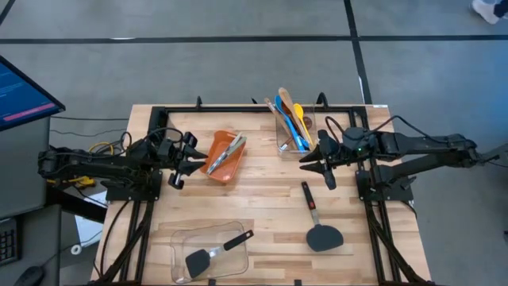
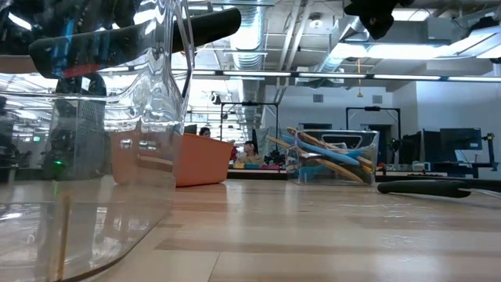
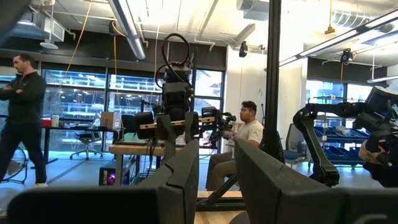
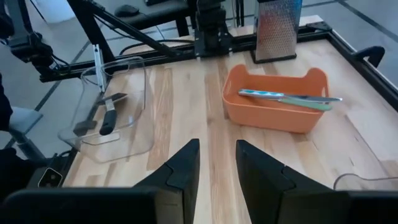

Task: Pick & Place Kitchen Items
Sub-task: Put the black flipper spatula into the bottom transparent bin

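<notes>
Several spoons, wooden, blue and yellow [image 1: 290,119], stand tilted in a clear container [image 1: 295,137] at the far side; they also show in the low view [image 2: 329,155]. Slim metal tools [image 4: 289,98] lie in the orange bin [image 1: 222,157]. One black spatula [image 1: 317,224] lies flat on the table. A second black spatula [image 1: 213,253] lies in a clear container [image 1: 208,253] near the front edge. My left gripper [image 1: 198,159] is open, empty and held level at the bin's left side. My right gripper [image 1: 311,163] is open and empty above the table, just near of the utensil container.
A metal grater [image 4: 278,28] stands by the table's left side beyond the orange bin. A black frame [image 1: 238,111] runs along the far edge. Bare wood [image 1: 262,199] lies between the two grippers. People stand and sit in the room beyond [image 3: 245,140].
</notes>
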Available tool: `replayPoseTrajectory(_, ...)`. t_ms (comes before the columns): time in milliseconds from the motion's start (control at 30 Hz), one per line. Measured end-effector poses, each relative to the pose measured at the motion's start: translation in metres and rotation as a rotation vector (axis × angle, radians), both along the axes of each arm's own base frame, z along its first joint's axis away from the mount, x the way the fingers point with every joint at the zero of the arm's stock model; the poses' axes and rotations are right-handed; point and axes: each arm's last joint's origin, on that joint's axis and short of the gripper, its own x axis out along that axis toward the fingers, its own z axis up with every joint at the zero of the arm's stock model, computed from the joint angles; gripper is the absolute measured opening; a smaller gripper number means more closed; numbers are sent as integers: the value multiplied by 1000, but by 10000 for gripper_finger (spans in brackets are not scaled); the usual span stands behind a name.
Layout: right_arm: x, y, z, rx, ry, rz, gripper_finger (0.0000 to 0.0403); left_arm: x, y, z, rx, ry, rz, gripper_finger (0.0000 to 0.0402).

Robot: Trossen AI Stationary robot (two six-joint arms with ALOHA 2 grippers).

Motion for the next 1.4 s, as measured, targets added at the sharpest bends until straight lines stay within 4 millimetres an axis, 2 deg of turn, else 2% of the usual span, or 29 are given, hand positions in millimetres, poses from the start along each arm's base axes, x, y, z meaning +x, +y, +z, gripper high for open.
replayPoseTrajectory(633, 1, 0, 2, -7, -22, 4, 97, 0, 0, 1, -3, -6, -2, 90)
replayPoseTrajectory(800, 4, -1, 10, 42, -105, -57, 97, 0, 0, 0, -92, 8, -41, 90)
replayPoseTrajectory(967, 4, -2, 11, 186, -120, -187, 85, 1, 0, -2, -237, 56, -118, 90)
replayPoseTrajectory(1067, 4, 6, 10, 253, -105, -165, 68, 2, -2, -5, -248, 101, -169, 90)
replayPoseTrajectory(1200, 2, 26, 12, 257, -115, -93, 41, 3, -4, -7, -240, 125, -202, 90)
replayPoseTrajectory(1300, -2, 40, 16, 263, -143, -134, 11, 3, -5, -7, -240, 128, -208, 90)
replayPoseTrajectory(1400, -10, 52, 29, 237, -157, -178, 6, 3, -6, -7, -240, 128, -214, 90)
